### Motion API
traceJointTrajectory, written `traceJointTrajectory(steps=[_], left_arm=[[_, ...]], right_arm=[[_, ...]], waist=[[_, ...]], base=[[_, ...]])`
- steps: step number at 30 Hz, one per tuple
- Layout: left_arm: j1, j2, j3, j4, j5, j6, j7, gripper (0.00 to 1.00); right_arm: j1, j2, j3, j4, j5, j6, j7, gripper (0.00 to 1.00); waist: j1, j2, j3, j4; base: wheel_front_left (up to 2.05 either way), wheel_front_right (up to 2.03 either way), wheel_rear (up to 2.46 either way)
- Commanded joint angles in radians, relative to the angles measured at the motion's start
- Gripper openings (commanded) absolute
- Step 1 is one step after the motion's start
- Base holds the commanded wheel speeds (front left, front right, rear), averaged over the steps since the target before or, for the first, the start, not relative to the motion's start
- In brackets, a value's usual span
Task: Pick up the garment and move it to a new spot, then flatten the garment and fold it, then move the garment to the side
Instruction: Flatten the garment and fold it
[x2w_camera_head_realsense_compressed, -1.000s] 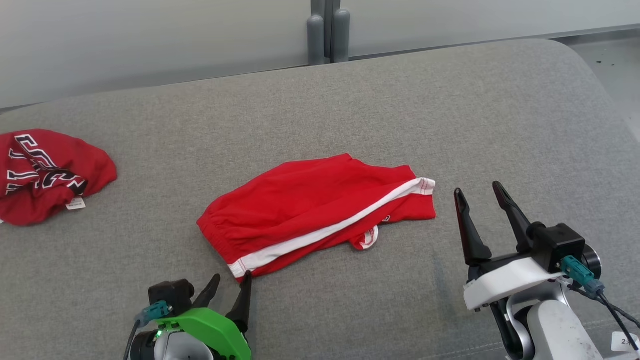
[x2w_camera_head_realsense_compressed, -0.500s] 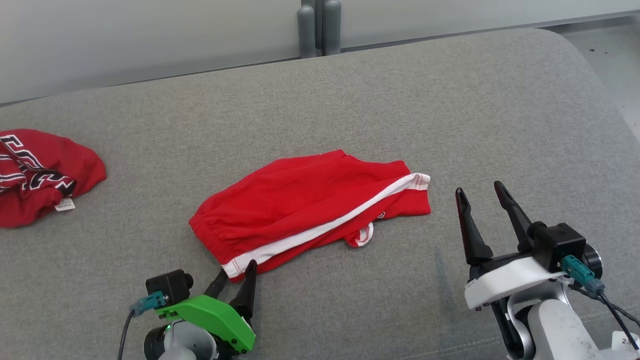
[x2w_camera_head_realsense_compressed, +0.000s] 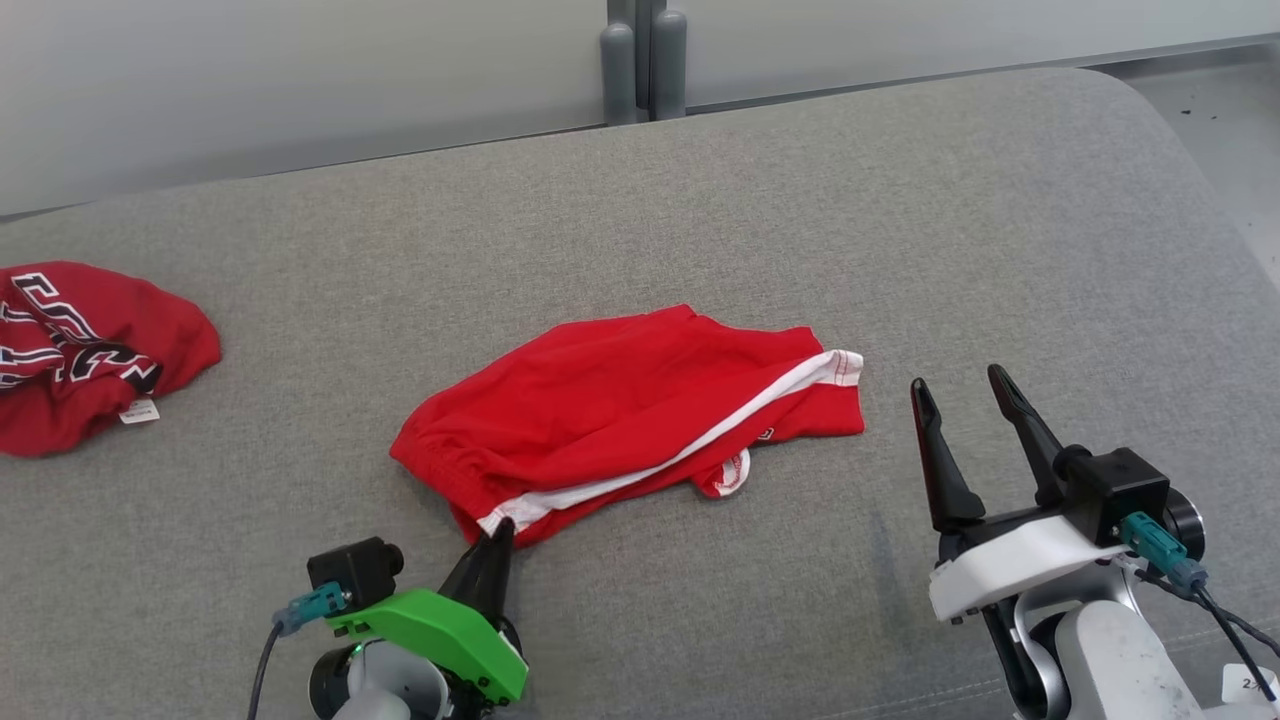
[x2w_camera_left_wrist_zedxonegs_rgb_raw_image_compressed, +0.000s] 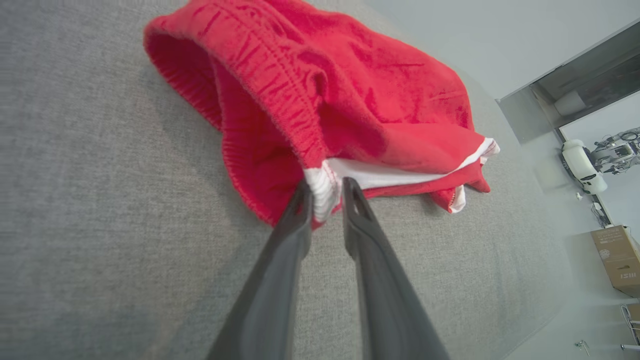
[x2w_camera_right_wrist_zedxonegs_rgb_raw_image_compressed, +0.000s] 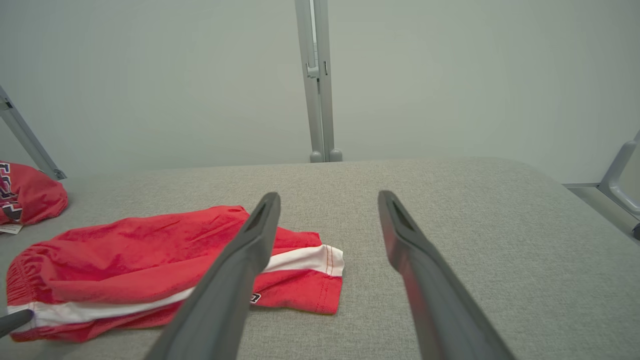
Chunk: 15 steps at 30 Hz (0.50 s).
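An other garment (x2w_camera_head_realsense_compressed: 95, 350) lies crumpled at far left on the grey cushion (x2w_camera_head_realsense_compressed: 900, 200), well apart from the work. The left gripper (x2w_camera_head_realsense_compressed: 497, 532) has its fingers narrowed onto the near corner of the shorts (x2w_camera_head_realsense_compressed: 640, 400), pinching the end of the white stripe. The rest of the shorts lies mid-cushion, loosely doubled. The right gripper (x2w_camera_head_realsense_compressed: 965, 395) stands wide and empty, near the leg hem. The bite looks small and sits at the very edge, so a quick lift could let the cloth slip out. Held by one corner only, the shorts would likely hang bunched and land twisted, making flattening harder.
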Motion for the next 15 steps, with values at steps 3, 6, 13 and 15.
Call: traceJointTrajectory(steps=[3,6,13,15], left_arm=[[-0.005,0.017,-0.005,0.005,-0.004,-0.004,-0.026,0.0],[-0.011,0.026,-0.005,0.009,-0.008,-0.004,-0.043,0.0],[-0.013,0.051,0.016,-0.01,-0.012,-0.002,-0.081,0.0],[-0.011,0.066,0.025,-0.021,-0.01,0.005,-0.089,0.0]], right_arm=[[0.007,-0.002,0.002,0.006,0.001,0.0,-0.002,1.0],[0.007,-0.002,0.002,0.01,0.001,0.0,0.0,1.0],[0.0,-0.003,-0.017,0.043,0.018,0.0,0.013,1.0],[-0.007,-0.014,-0.026,0.065,0.026,0.0,0.023,1.0]], waist=[[0.0,0.0,0.0,0.005],[0.0,0.0,0.002,0.008],[0.0,0.0,0.008,0.011],[0.0,0.0,0.013,0.013]], base=[[0.0,0.0,0.0],[0.0,0.0,0.0],[0.0,0.0,0.0],[0.0,0.0,0.0]])
